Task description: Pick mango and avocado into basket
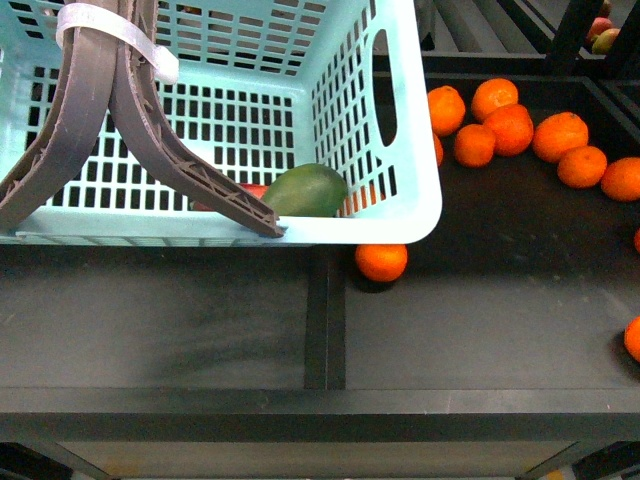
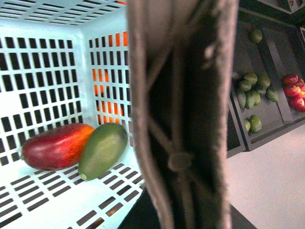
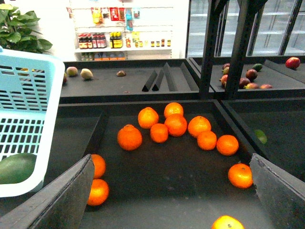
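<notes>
Front cam, leftmost: brown-grey ribbed swing handles (image 1: 120,140) of the light teal slotted plastic basket (image 1: 400,215), bound near the top by a white tie (image 1: 110,35). I see neither arm here.

Inside the basket, on its floor near the front right corner: smooth dark green avocado (image 1: 305,192), with a sliver of the red mango (image 1: 255,189) showing past the handle on its left.

Left wrist cam confirms it: red-to-orange oblong mango (image 2: 57,145) and avocado (image 2: 102,149) lie side by side, touching, against the lattice wall. A handle (image 2: 183,114) fills the middle of that view close up. Left gripper is in view at the bottom, closed on the handle.

Right of the basket: a loose group of round orange tangerines (image 1: 510,128) on the black shelf tray (image 1: 480,330); one tangerine (image 1: 381,261) sits just beside the basket's front corner.

Right wrist cam: two dark gripper fingers (image 3: 64,200) stand wide apart with nothing between them. Right gripper (image 3: 171,195) hangs over the tangerines; the avocado (image 3: 18,168) lies well off to one side, inside the basket.
</notes>
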Robot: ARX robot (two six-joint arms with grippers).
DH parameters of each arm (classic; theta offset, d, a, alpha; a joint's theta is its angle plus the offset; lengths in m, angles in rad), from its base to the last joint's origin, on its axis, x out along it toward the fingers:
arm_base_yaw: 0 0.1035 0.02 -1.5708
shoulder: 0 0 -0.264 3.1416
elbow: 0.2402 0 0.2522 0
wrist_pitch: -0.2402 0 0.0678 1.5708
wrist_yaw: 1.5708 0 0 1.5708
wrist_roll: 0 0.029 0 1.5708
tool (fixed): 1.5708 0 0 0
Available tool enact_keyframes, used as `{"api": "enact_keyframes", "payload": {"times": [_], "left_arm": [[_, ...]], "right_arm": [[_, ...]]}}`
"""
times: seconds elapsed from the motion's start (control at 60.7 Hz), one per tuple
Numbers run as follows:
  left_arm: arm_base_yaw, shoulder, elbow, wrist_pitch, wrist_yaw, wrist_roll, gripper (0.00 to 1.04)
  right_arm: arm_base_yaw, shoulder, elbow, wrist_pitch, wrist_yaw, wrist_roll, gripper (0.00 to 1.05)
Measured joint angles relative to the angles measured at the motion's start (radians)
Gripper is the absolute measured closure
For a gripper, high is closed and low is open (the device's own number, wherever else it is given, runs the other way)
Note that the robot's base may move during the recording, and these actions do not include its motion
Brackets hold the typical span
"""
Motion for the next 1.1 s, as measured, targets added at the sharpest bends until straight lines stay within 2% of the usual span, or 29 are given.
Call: {"api": "enact_keyframes", "payload": {"times": [0.115,0.181,0.214,0.313,0.396,0.527,0.742,0.906,1.005,1.104], "left_arm": [[-0.001,0.0,0.0,0.0,0.015,-0.001,0.99],[0.005,0.012,-0.043,0.156,0.171,0.089,0.99],[0.006,0.029,-0.047,0.209,0.196,0.134,0.99],[0.005,0.087,-0.036,0.327,0.159,0.212,0.99],[0.016,0.147,0.017,0.377,0.103,0.202,0.99],[0.021,0.245,0.105,0.407,-0.01,0.065,0.99],[0.105,0.47,0.33,0.324,-0.355,-0.265,0.99],[0.173,0.602,0.515,0.207,-0.551,-0.49,0.99],[0.202,0.666,0.628,0.126,-0.626,-0.618,0.99],[0.221,0.733,0.736,0.056,-0.65,-0.739,0.99]], "right_arm": [[0.0,0.0,0.0,0.0,0.0,0.0,0.08],[0.0,0.0,0.0,0.0,0.0,0.0,0.08],[0.0,0.0,0.0,0.0,0.001,0.0,0.08],[0.0,0.0,0.0,0.0,0.0,0.0,0.08],[0.0,0.0,0.0,0.0,0.0,0.0,0.08],[0.0,0.0,0.0,0.0,0.0,0.0,0.08],[0.0,0.0,0.0,0.0,0.001,0.0,0.08],[0.0,0.0,0.0,0.0,0.0,0.0,0.08],[0.0,0.0,0.0,0.0,0.0,0.0,0.08],[0.0,0.0,0.0,0.0,0.0,0.0,0.08]]}}
